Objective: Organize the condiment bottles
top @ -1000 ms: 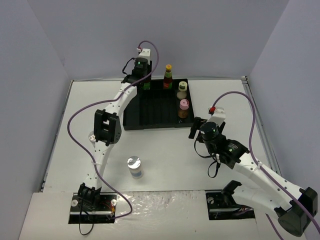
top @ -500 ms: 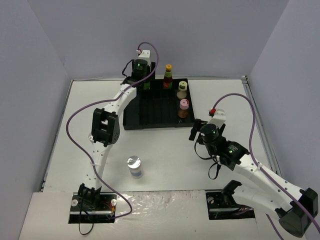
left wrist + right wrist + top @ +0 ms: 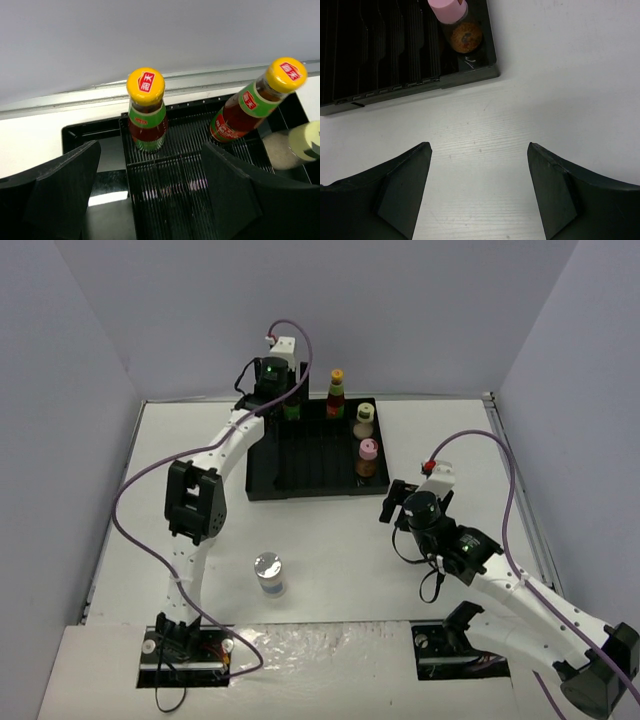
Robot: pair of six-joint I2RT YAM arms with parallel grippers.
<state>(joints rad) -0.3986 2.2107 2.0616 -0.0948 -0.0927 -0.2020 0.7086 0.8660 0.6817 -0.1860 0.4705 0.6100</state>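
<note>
Two slim dark red bottles with green labels and yellow caps stand along the back of the black tray (image 3: 165, 200): one (image 3: 146, 110) straight ahead of my left gripper (image 3: 150, 175), the other (image 3: 250, 102) to its right. The left gripper is open, its fingers apart on either side and short of the first bottle, touching nothing. A cream yellow-capped bottle (image 3: 365, 420) and a pink-capped bottle (image 3: 368, 455) stand on the tray's right side. A silver-capped jar (image 3: 269, 575) stands on the table in front. My right gripper (image 3: 479, 190) hangs open over bare table, near the tray's front right corner.
The ridged black tray (image 3: 300, 455) sits at the back middle of the white table (image 3: 330, 540). Grey walls close in at the back and on both sides. The left arm's elbow (image 3: 190, 502) stands over the table's left part, with a purple cable looping beside it.
My left gripper has opened and let go of the slim bottle at the tray's back left, then pulled back a little. Its elbow swung left. The right arm drifted slightly nearer.
</note>
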